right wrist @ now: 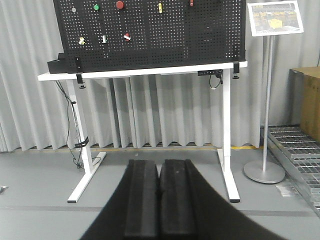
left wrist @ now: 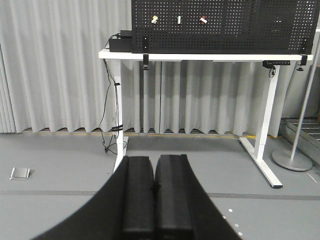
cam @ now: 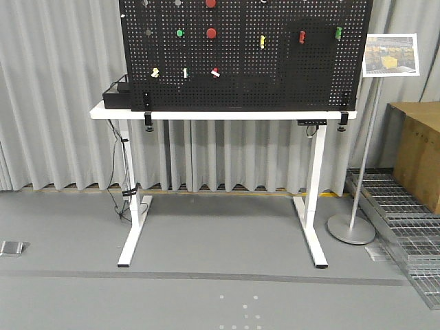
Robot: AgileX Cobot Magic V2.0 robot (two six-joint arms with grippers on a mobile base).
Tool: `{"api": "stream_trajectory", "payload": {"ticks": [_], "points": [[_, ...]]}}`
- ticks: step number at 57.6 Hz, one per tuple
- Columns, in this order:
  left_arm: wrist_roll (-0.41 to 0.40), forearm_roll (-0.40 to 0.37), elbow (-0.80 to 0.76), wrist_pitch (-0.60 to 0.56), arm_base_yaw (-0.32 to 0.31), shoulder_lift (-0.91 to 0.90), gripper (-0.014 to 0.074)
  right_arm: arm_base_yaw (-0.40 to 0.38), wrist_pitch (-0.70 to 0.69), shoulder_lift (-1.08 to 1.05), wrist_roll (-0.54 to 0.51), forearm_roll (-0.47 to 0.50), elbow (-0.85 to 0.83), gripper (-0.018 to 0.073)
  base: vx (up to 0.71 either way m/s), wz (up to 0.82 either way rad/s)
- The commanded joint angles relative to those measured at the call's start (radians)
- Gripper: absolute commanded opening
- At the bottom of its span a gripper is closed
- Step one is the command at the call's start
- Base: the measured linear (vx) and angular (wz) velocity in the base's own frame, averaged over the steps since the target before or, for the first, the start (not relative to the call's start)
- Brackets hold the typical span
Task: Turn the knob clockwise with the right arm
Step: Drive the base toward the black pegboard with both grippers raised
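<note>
- Right gripper (right wrist: 160,200): pads (right wrist: 141,200) pressed together, nothing between them, low over grey floor.
- Left gripper (left wrist: 154,200): pads likewise together, nothing held.
- Black pegboard (right wrist: 150,45): well ahead of right gripper, above and slightly left of it, upright on white table (right wrist: 150,73), clamped at table's front edge.
- Knob: somewhere among small fixtures on pegboard, well apart from both grippers; too small at this range to tell which one.
- Red round fixture (right wrist: 120,5): top of right wrist view, up and left of right gripper; green round fixture (right wrist: 96,7) just left of it, yellow fixture (right wrist: 160,7) to its right.
- Front view: second red round fixture (cam: 211,3) straight above the first.
- Black box (cam: 117,95): on table's left end, beside pegboard.
- Sign stand (right wrist: 266,110): ahead and right of right gripper, beside table's right leg.
- Cardboard box (right wrist: 310,100): far right.
- Grey curtain (right wrist: 175,115): behind table.
</note>
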Motion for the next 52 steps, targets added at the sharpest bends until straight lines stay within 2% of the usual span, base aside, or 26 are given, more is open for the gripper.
{"api": "stream_trajectory", "payload": {"ticks": [1,52], "points": [[-0.002,-0.003,0.011,-0.085,-0.002,-0.011,-0.0006,-0.005,-0.081,-0.010,-0.012,-0.005,0.006,-0.0006,0.00,0.00],[-0.002,-0.003,0.011,-0.085,-0.002,-0.011,-0.0006,-0.005,-0.081,-0.010,-0.012,-0.005,0.006,-0.0006,0.00,0.00]]}}
